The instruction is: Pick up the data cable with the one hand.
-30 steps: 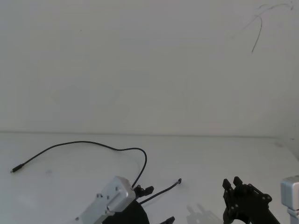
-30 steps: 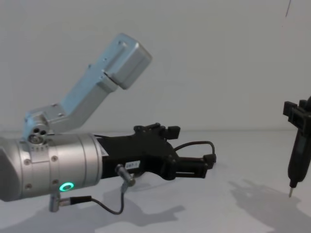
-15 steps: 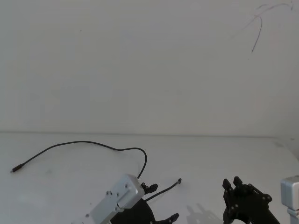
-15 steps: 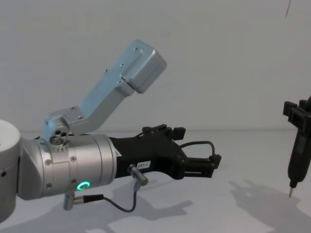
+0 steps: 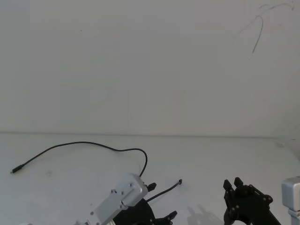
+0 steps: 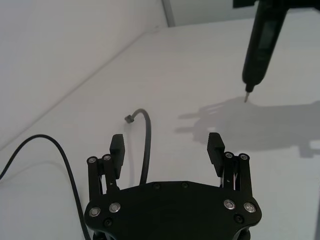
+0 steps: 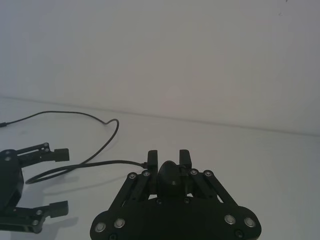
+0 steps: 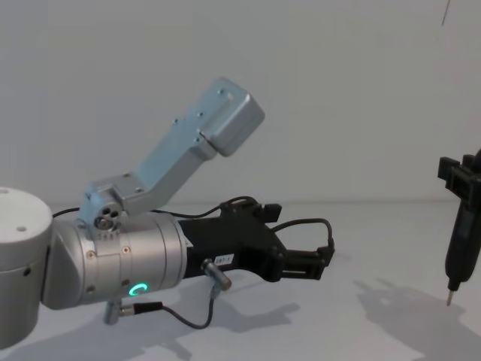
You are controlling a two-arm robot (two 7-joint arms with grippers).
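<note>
The data cable (image 5: 84, 143) is a thin black line curving across the white table, from a plug at the far left to a small plug end (image 5: 180, 181) near the middle. My left gripper (image 5: 161, 200), the blocky black one hand on a silver arm with a green ring light (image 8: 137, 288), is open low over the table. In the left wrist view the cable (image 6: 147, 137) runs up between the open fingers, close to one fingertip (image 6: 116, 144), untouched. From the side the left gripper (image 8: 319, 263) hovers just over the cable (image 8: 308, 221).
My right gripper (image 5: 239, 185) waits at the table's right, shut on a slim black tool (image 8: 460, 233) whose thin tip (image 8: 449, 301) points down just above the surface. A pale wall runs behind the table's far edge.
The left arm has swung to the right and a little forward, bringing its open fingers astride the cable's near stretch. The right arm and the cable have stayed still.
</note>
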